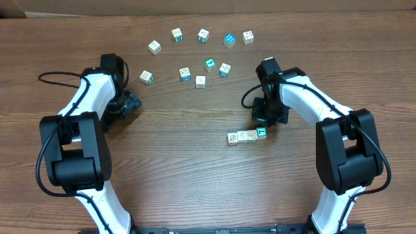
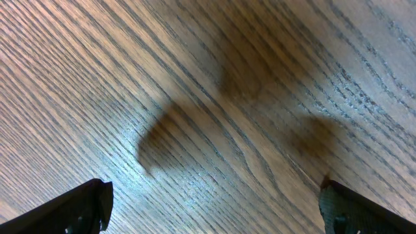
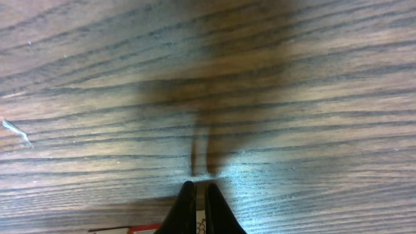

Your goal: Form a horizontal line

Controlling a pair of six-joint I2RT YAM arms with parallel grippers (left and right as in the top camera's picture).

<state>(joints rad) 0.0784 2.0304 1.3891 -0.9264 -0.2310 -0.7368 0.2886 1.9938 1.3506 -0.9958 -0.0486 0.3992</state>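
Note:
The horizontal line (image 1: pixel 247 136) is a short row of small white-sided cubes lying right of the table's middle. The cube at its right end has a green face (image 1: pixel 262 132). My right gripper (image 1: pixel 265 121) hangs just behind that end, tips down and shut. In the right wrist view the right gripper (image 3: pixel 200 187) has its black fingers pressed together over bare wood. A sliver of a patterned cube face (image 3: pixel 201 225) shows behind them, not gripped. My left gripper (image 1: pixel 133 104) rests far to the left, away from the row. In its wrist view the left gripper (image 2: pixel 214 195) is open over bare wood.
Several loose picture cubes lie scattered at the back of the table, from one at the left (image 1: pixel 146 77) to one at the right (image 1: pixel 247 37), with a teal one (image 1: pixel 210 64) between. Cardboard (image 1: pixel 208 6) lines the far edge.

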